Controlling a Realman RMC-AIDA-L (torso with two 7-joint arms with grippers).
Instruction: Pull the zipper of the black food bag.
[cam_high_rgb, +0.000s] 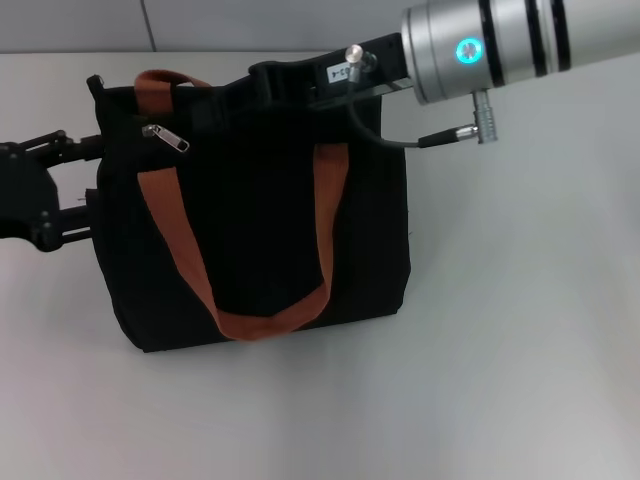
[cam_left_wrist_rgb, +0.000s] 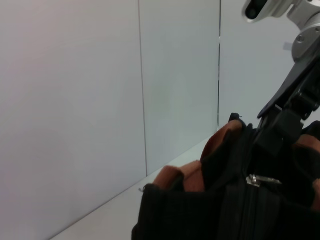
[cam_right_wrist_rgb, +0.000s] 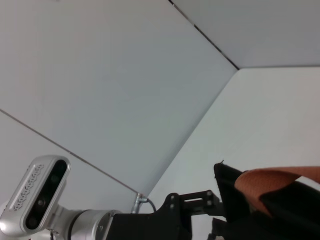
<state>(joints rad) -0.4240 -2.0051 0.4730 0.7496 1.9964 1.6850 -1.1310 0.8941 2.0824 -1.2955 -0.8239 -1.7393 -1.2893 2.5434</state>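
Room: pale grey wall panels (cam_left_wrist_rgb: 75, 100) with thin seams, meeting the surface at the far edge.
Surface (cam_high_rgb: 520, 350): plain white, carrying the black food bag.
Black food bag (cam_high_rgb: 260, 240): left of centre, orange-brown straps (cam_high_rgb: 175, 235) looped over its front.
Right gripper (cam_high_rgb: 275, 80): at the bag's top edge; jaws hidden, cannot tell.
Left gripper (cam_high_rgb: 70, 190): against the bag's left side; jaw spread unclear.
Zipper (cam_high_rgb: 165, 137): silver tab near the top left corner.
Left wrist view only: a tab (cam_left_wrist_rgb: 262, 179) close up.
Right wrist view only: left arm's camera housing (cam_right_wrist_rgb: 40, 195).
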